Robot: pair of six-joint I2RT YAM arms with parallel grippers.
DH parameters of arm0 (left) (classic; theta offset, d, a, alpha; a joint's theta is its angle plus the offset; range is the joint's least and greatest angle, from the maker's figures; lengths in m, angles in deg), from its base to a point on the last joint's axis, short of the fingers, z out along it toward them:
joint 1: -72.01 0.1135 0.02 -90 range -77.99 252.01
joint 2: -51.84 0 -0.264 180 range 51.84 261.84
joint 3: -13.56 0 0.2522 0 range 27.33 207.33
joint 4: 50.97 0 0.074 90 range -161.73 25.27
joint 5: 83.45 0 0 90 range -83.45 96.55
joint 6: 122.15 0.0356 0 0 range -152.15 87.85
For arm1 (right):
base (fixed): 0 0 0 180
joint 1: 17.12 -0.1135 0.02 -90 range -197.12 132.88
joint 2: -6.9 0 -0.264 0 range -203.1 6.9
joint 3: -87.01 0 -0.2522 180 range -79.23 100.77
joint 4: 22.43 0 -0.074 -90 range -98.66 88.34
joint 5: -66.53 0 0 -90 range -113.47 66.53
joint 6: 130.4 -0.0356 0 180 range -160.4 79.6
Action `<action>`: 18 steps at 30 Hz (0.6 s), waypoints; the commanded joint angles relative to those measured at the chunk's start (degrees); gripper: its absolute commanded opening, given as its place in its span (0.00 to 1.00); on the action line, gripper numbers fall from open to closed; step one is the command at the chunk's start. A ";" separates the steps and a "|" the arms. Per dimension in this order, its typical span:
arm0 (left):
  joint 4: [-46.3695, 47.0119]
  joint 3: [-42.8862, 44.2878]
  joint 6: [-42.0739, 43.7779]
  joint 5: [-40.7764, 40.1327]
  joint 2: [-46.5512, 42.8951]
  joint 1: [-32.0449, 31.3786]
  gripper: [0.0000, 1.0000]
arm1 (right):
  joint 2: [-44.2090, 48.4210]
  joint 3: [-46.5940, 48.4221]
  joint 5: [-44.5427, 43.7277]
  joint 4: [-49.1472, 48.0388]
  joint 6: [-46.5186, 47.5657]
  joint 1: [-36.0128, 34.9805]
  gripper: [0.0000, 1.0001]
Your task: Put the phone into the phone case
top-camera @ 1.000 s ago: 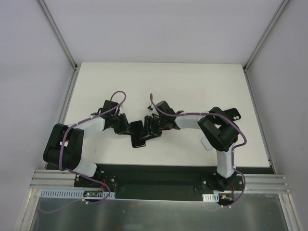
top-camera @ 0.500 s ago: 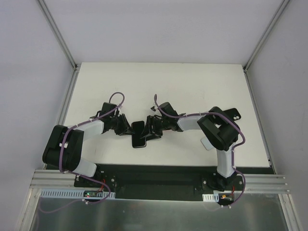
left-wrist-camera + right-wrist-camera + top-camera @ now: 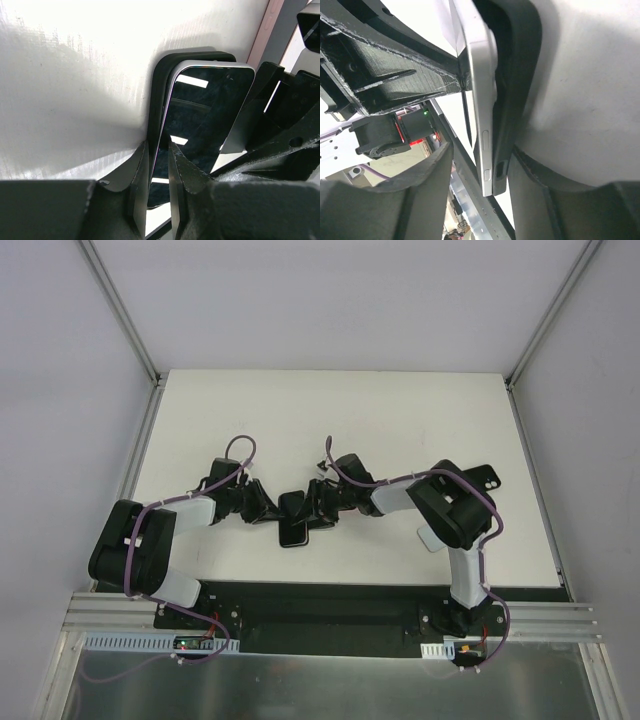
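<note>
White table (image 3: pixel 400 420): L claw (image 3: pixel 157 150) pinches phone (image 3: pixel 205 115); R claw (image 3: pixel 482 152) apart, straddling phone, case (image 3: pixel 517 75).

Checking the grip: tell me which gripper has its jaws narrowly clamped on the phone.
The left gripper: its fingers pinch the phone edgewise. The right gripper straddles phone and case loosely.

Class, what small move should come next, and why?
Probably close the right gripper to press the phone into the case: the phone's edge stands proud of the case between its open jaws, while the left gripper pinches the phone.
</note>
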 commanded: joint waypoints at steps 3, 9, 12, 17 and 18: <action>-1.46 -2.51 -2.70 7.65 2.08 -2.66 0.08 | 0.94 -0.64 0.52 -11.02 -1.72 -0.13 0.43; -1.37 -2.60 -2.17 6.86 1.30 -2.57 0.08 | 1.38 -2.40 0.61 -11.72 -1.55 0.05 0.38; -1.55 -2.51 -2.00 6.86 -0.11 -2.57 0.09 | 1.03 -2.57 0.70 -11.63 -1.63 0.40 0.23; -6.10 0.12 0.46 6.94 -4.06 -1.26 0.18 | 2.16 -3.19 1.31 -10.76 -0.49 0.75 0.02; -6.90 0.48 1.25 7.64 -4.94 -0.82 0.22 | 2.78 -3.36 1.57 -10.32 0.46 0.92 0.02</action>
